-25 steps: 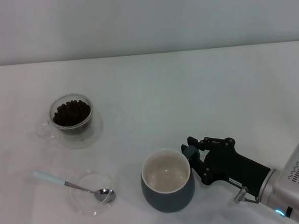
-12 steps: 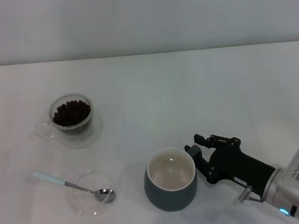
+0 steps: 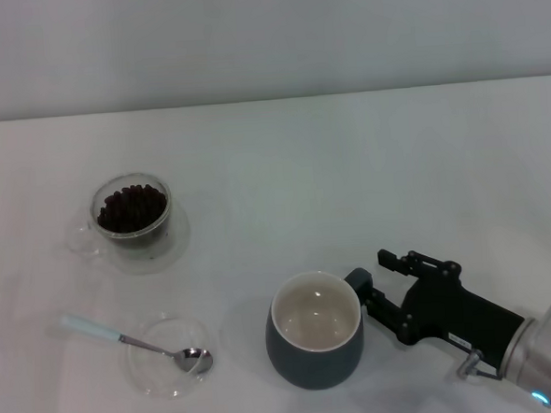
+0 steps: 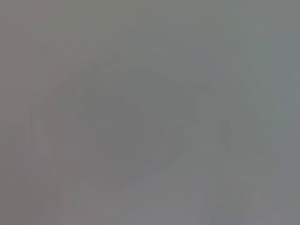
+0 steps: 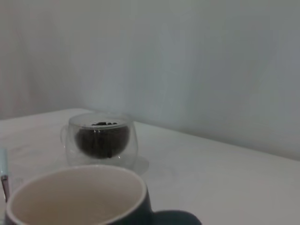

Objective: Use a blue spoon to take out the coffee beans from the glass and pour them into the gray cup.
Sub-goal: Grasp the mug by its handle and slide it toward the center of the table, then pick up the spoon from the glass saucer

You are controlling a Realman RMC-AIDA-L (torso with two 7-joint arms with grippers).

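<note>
Four things on the table: all described below relative to the rounded dark blue-gray ceramic mug (image 3: 317,342), cream-white inside and holding no beans.
Right gripper (image 3: 385,282): just right of the mug, beside its handle; fingers spread apart and grasping nothing, apart from the mug body.
Left gripper: not seen in the head view; its wrist view shows only a blank gray field.
Small clear double-walled glass cup (image 3: 133,218): well apart from the mug, up and to the left; full of dark brown coffee beans (image 3: 131,208).
Small teaspoon with metal bowl and pale light-blue handle (image 3: 134,342): left of the mug, its bowl resting in a flat shallow clear round dish (image 3: 170,356), the handle sticking out leftward over the table.
Step in hand: judged as the very start; mug set in place, spoon untouched, no beans moved.
Next move: likely calls for a gripper to reach the spoon's blue handle and close on it, lifting it clear of the dish before going to the glass.
</note>
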